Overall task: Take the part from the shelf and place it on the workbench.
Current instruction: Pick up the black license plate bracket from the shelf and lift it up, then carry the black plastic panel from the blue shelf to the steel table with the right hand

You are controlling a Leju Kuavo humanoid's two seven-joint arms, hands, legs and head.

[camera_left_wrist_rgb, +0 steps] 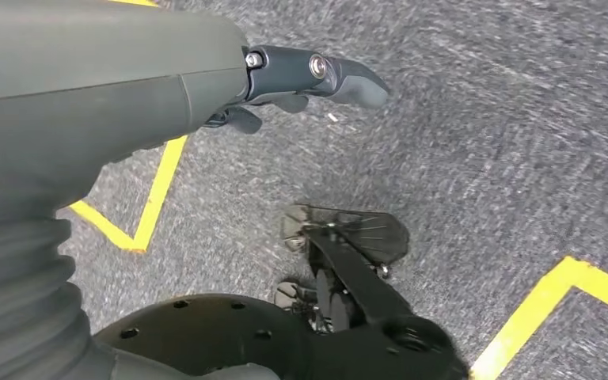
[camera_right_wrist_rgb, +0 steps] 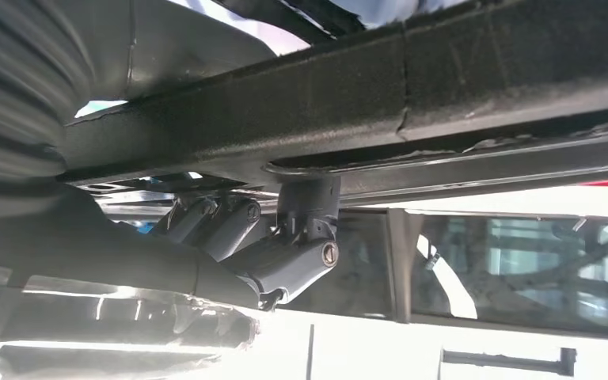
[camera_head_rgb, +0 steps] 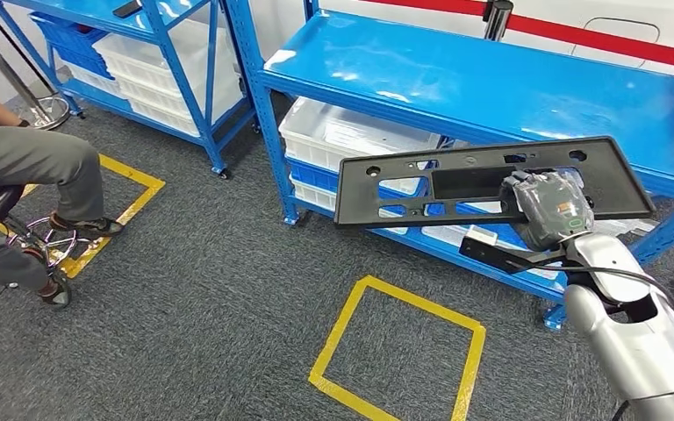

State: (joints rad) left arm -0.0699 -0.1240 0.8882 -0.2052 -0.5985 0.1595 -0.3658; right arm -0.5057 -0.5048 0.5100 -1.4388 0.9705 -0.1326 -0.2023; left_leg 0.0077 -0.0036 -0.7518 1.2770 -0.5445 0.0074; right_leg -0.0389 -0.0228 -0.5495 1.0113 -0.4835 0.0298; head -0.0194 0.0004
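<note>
Blue shelf (camera_head_rgb: 491,79) behind | right robot hand (camera_head_rgb: 548,206) grips black part (camera_head_rgb: 404,189), held clear | left robot hand (camera_left_wrist_rgb: 317,79) empty, fingers apart

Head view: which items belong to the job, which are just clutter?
Job:
- black part, held up by the right hand
- blue shelf it sits in front of

Lying about:
- white bins
- yellow floor tape
- seated person

Grey carpet floor (camera_head_rgb: 211,298) with yellow tape squares (camera_head_rgb: 399,351), blue metal shelving (camera_head_rgb: 491,83).
</note>
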